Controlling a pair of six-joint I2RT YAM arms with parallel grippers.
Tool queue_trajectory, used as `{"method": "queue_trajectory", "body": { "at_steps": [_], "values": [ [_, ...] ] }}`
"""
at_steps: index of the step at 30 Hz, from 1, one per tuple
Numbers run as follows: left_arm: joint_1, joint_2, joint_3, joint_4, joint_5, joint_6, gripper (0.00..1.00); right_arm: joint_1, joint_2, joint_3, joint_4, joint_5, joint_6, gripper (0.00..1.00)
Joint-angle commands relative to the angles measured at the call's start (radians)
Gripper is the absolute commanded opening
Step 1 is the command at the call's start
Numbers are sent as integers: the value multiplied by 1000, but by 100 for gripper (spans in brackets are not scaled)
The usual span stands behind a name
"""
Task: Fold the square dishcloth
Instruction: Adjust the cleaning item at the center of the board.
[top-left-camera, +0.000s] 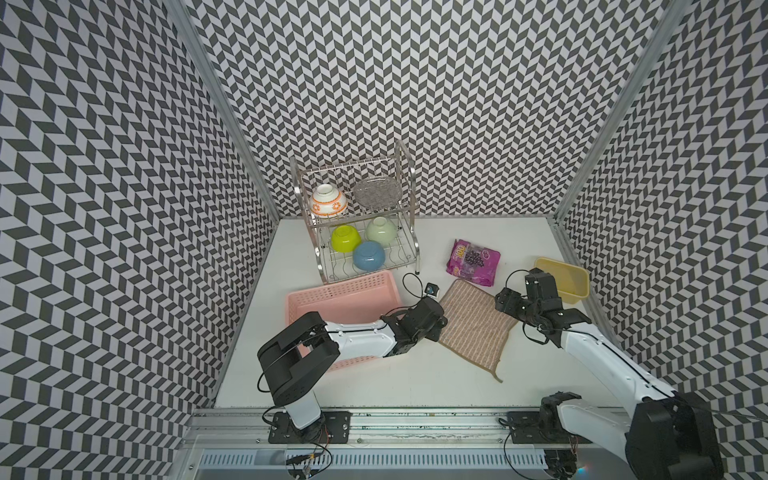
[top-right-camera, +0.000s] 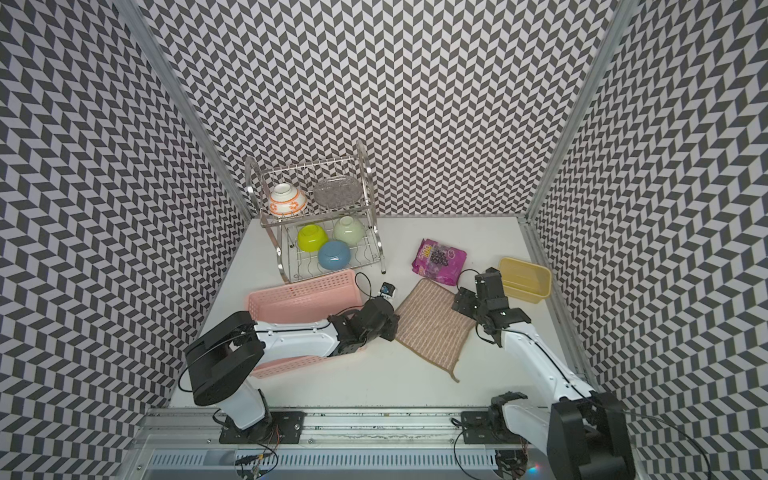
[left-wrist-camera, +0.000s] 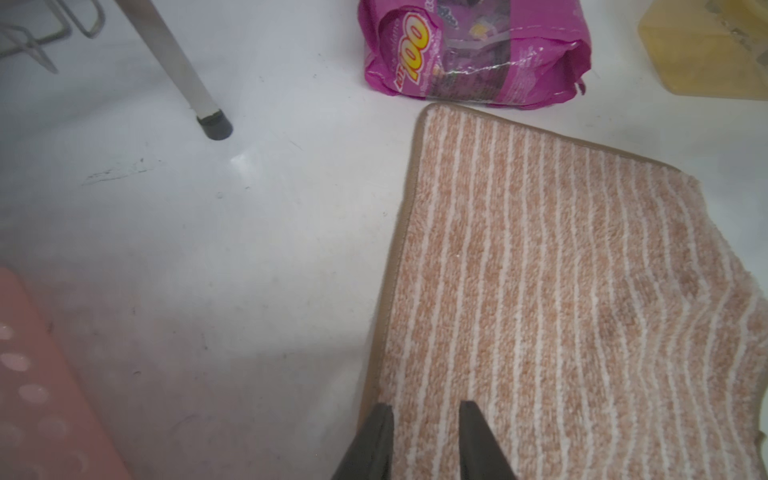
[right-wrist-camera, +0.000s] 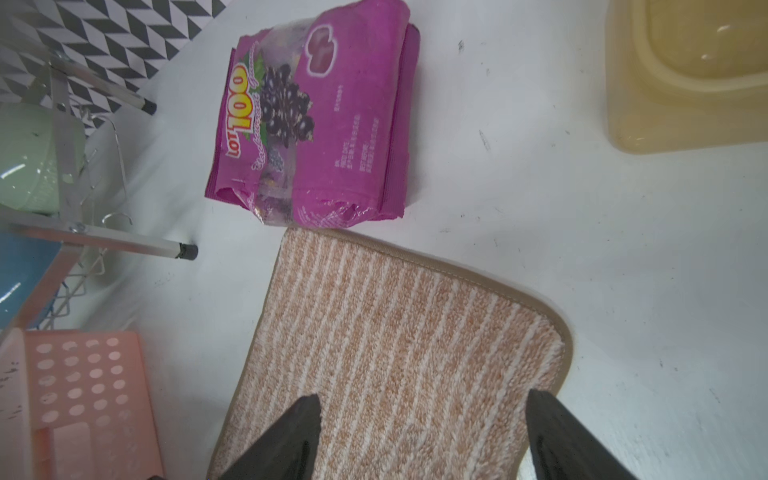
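Observation:
The square dishcloth (top-left-camera: 473, 332) (top-right-camera: 430, 330) lies flat on the white table, tan with thin pale stripes, its corner loop (top-left-camera: 497, 376) at the near corner. My left gripper (left-wrist-camera: 426, 409) is low over its left edge, the jaws a narrow gap apart with striped cloth (left-wrist-camera: 561, 311) showing flat between them. My right gripper (right-wrist-camera: 424, 399) stands open wide over the cloth's (right-wrist-camera: 395, 353) right corner, one finger near the brown edging. In both top views the wrists hide the fingertips.
A purple snack bag (top-left-camera: 473, 262) lies just behind the cloth. To its right stands a yellow tub (top-left-camera: 563, 278). On the left is a pink basket (top-left-camera: 345, 291), partly under my left arm. A metal dish rack (top-left-camera: 405, 216) with bowls stands at the back.

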Motion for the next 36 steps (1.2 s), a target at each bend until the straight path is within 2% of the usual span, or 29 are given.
{"method": "queue_trajectory", "body": {
  "at_steps": [1,3,8,12,16,22,36],
  "values": [
    [11,-10,-30,-65,-5,-8,30,73,8,-2,-40,16,18,77],
    [11,-9,-22,-51,14,0,31,116,12,4,-76,36,32,76],
    [12,59,23,-33,19,8,32,124,17,1,-82,82,53,76],
    [12,148,114,-91,-1,17,34,118,61,16,-50,97,72,76],
    [10,187,143,-152,-6,18,37,111,122,27,-28,92,68,76],
    [8,138,109,-171,-25,11,37,105,152,25,-18,97,57,76],
    [5,-37,-26,-168,-11,49,32,104,100,52,-57,144,55,77]
  ]
}}
